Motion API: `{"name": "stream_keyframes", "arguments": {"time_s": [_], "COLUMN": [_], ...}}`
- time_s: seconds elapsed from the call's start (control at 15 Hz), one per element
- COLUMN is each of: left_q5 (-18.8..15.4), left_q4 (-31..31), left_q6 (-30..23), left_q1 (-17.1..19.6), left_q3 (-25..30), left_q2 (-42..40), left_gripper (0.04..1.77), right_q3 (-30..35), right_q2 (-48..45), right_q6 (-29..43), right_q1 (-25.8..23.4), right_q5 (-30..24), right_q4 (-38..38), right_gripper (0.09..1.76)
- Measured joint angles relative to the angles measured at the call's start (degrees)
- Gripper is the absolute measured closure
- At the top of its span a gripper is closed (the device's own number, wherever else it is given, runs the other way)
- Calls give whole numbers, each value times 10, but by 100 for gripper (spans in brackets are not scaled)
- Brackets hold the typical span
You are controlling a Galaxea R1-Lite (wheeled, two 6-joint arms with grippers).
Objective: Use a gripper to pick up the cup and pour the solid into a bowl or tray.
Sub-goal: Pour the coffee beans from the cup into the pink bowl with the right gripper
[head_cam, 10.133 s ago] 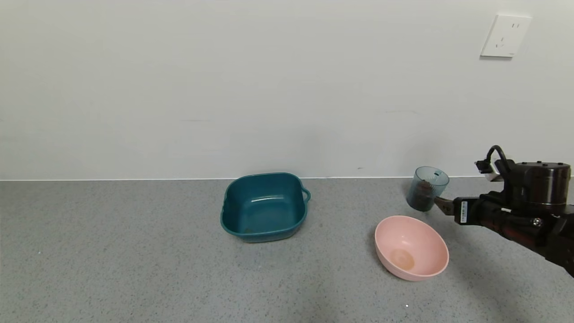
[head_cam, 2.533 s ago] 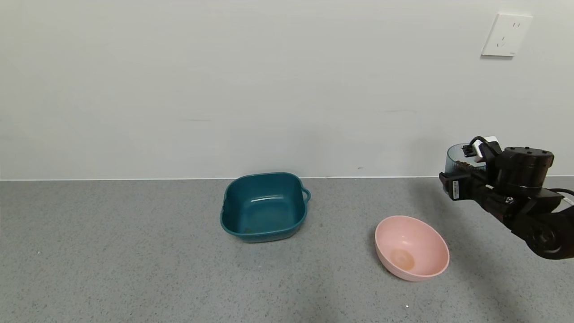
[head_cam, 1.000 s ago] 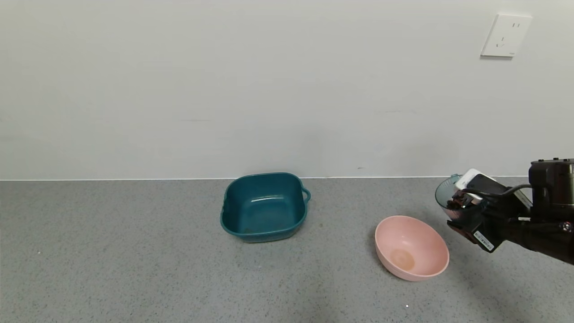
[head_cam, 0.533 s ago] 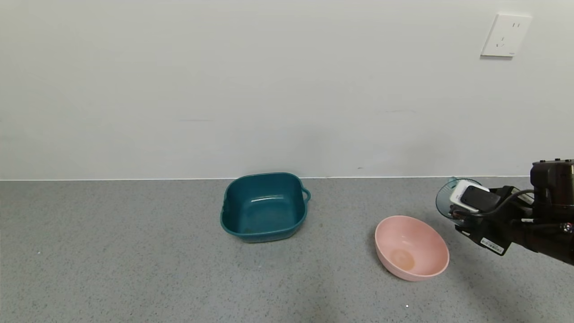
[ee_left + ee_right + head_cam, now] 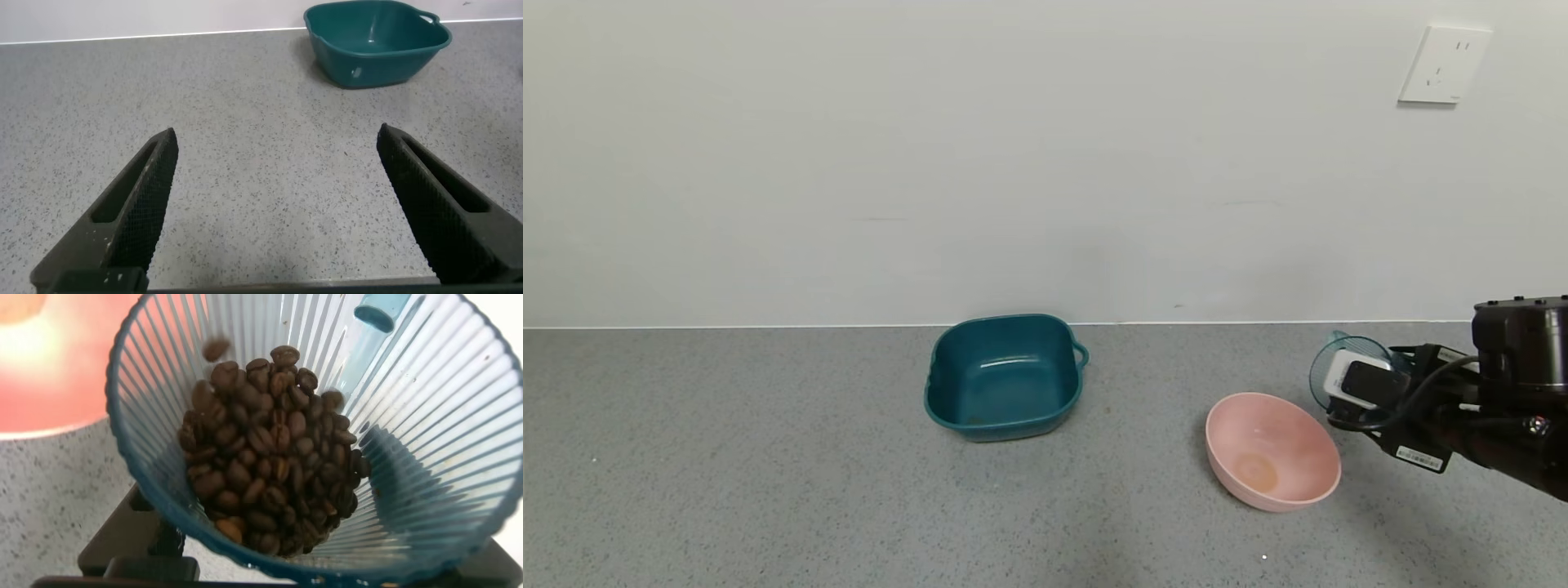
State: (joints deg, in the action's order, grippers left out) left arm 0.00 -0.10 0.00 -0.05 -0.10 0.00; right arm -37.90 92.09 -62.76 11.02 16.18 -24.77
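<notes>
My right gripper (image 5: 1357, 394) is shut on the cup (image 5: 1320, 369), a ribbed grey-blue tumbler, and holds it tipped on its side just right of the pale pink bowl (image 5: 1274, 441), mouth towards the bowl. In the right wrist view the cup (image 5: 425, 416) holds a heap of dark brown beans (image 5: 270, 465) lying against its lower wall near the rim, and the pink bowl (image 5: 49, 367) shows beyond it. The bowl's inside looks bare. My left gripper (image 5: 278, 204) is open and empty over bare counter, out of the head view.
A squarish dark teal tub (image 5: 1003, 378) with a side handle stands at the middle back of the grey counter; it also shows in the left wrist view (image 5: 376, 49). A white wall with a socket (image 5: 1444, 65) rises behind.
My right gripper has moved a little way level from near the wall and rolled over, tipping the cup from upright onto its side towards the pink bowl. The beans have slid towards the rim.
</notes>
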Motion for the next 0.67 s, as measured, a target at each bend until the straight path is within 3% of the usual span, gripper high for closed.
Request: {"name": "stream_keyframes", "arguments": {"time_s": [0.67], "left_q5": [0], "left_q4": [0], "left_q6": [0], "left_q1": [0], "left_q3": [0], "left_q2": [0], "left_gripper": [6], "right_q3": [2], "right_q2": [22], "right_q6": [-91], "right_q1": [38], "right_q5": [93], "right_q4": [-5], "right_gripper": [50]}}
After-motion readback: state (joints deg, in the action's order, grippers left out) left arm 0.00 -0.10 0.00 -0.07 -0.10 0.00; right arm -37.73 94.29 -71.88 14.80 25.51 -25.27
